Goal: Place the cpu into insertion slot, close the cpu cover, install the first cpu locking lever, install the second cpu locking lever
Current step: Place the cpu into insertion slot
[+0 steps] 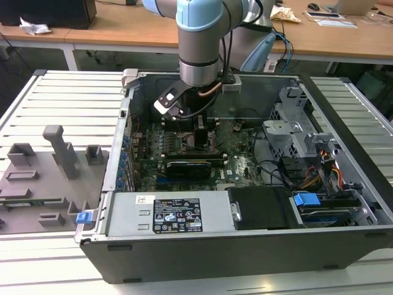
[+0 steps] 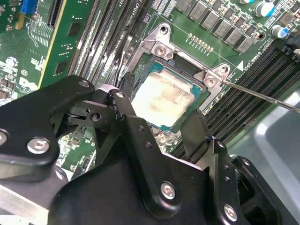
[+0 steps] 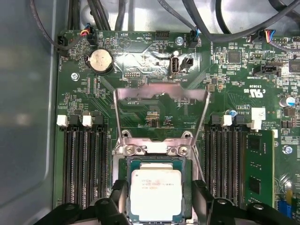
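The cpu, a small square chip with a silvery-beige top and greenish rim, lies flat in the insertion slot on the green board. My gripper straddles it, one black finger on each side with small gaps to the chip, so it is open. The cpu cover stands raised behind the socket. A thin locking lever sticks out to one side, unlatched. In the exterior view the gripper reaches down into the computer case and hides the socket.
Long black memory slots flank the socket on both sides. A black card, the power supply, a drive cage and cables crowd the case. A grey fixture tray lies at the exterior view's left.
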You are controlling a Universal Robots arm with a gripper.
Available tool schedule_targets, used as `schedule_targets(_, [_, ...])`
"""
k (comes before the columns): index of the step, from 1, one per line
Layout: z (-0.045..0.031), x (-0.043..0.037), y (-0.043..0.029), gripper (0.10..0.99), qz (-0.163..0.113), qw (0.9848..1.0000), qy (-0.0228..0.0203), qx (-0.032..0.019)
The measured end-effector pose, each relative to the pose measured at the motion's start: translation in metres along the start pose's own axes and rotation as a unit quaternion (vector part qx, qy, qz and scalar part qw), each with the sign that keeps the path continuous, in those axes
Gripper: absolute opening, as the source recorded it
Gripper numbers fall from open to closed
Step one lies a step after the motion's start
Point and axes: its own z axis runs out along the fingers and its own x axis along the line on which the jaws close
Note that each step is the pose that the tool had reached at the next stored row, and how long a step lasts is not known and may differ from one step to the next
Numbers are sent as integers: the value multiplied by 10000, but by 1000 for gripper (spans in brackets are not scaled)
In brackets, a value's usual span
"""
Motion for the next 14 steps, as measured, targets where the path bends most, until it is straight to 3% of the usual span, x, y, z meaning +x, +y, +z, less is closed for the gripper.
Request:
schedule_targets(3, [-4,0,16,655,-1,10000,1,12])
schedule_targets(4, [-8,-1,27,525,-1,10000,-1,22])
schedule_targets(5, [-20,-1,34,467,-1,10000,-1,30])
schedule_targets(6, [-36,-1,36,349,0,10000,0,35])
schedule_targets(7, [-49,-1,37,286,0,10000,0,37])
schedule_targets(8, [-60,-2,39,286,-1,10000,0,39])
schedule_targets(11, [-83,-2,42,106,-1,10000,0,44])
schedule_targets(14, [-89,-2,43,106,-1,10000,1,44])
